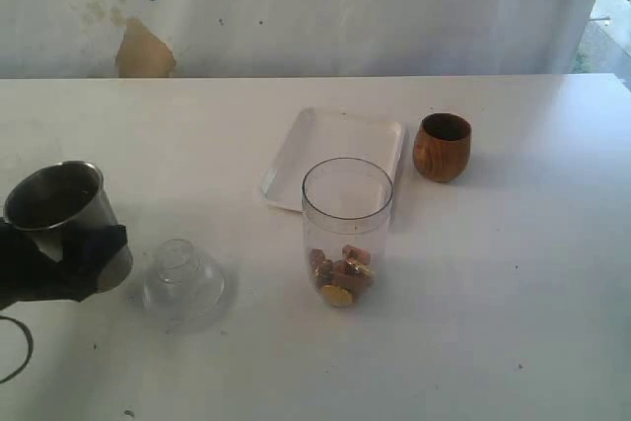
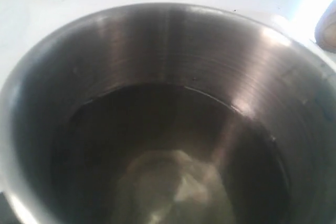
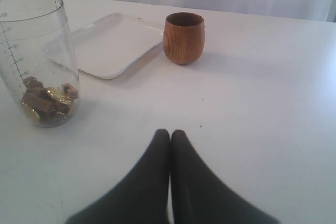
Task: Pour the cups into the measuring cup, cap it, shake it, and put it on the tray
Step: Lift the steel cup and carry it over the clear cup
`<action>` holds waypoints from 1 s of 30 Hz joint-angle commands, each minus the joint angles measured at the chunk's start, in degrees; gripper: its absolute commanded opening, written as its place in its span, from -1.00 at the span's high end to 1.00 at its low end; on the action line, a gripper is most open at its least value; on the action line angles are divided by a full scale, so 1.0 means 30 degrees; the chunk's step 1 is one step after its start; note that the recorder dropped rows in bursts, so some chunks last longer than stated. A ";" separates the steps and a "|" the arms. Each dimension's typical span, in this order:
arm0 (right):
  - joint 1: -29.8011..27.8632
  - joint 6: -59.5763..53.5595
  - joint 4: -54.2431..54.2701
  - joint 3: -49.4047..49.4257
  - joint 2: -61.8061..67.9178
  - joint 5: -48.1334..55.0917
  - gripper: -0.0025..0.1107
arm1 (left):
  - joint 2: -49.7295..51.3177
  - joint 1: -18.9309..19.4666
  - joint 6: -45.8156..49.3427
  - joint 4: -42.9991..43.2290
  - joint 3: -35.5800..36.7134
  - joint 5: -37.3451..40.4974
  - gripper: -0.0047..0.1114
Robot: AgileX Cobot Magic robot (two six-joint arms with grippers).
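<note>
Near the tabletop's left edge, the left gripper (image 1: 71, 258) clasped the stiff, probably slippery steel tumbler (image 1: 54, 199) low down.

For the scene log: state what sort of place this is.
Likely a robot test bench, not a kitchen: a plain white table before a stained white backdrop, a few props set out, such as the measuring cup and tray, and a black left pincer holding the steel tumbler.
</note>
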 commanded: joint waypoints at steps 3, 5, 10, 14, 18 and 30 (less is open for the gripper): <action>-0.0066 -0.0006 -0.0061 0.0098 -0.0082 -0.0007 0.96 | -0.0167 -0.0055 -0.1750 0.1811 -0.2269 0.1349 0.92; -0.0066 -0.0006 -0.0061 0.0098 -0.0082 -0.0007 0.96 | -0.0167 -0.0055 -0.2361 0.2004 -0.2875 0.1471 0.92; -0.0066 -0.0006 -0.0061 0.0098 -0.0082 -0.0007 0.96 | -0.0167 -0.0133 -0.5162 0.3853 -0.4765 0.1640 0.92; -0.0066 -0.0006 -0.0061 0.0098 -0.0082 -0.0007 0.96 | -0.0167 -0.0770 -0.6010 0.4192 -0.6286 0.3248 0.92; -0.0066 -0.0006 -0.0061 0.0098 -0.0082 -0.0007 0.96 | -0.0167 -0.1836 -0.6704 0.4609 -0.8210 0.5491 0.92; -0.0066 -0.0006 -0.0061 0.0098 -0.0082 -0.0007 0.96 | -0.0167 -0.6448 -0.7990 0.6458 -1.3608 1.0930 0.92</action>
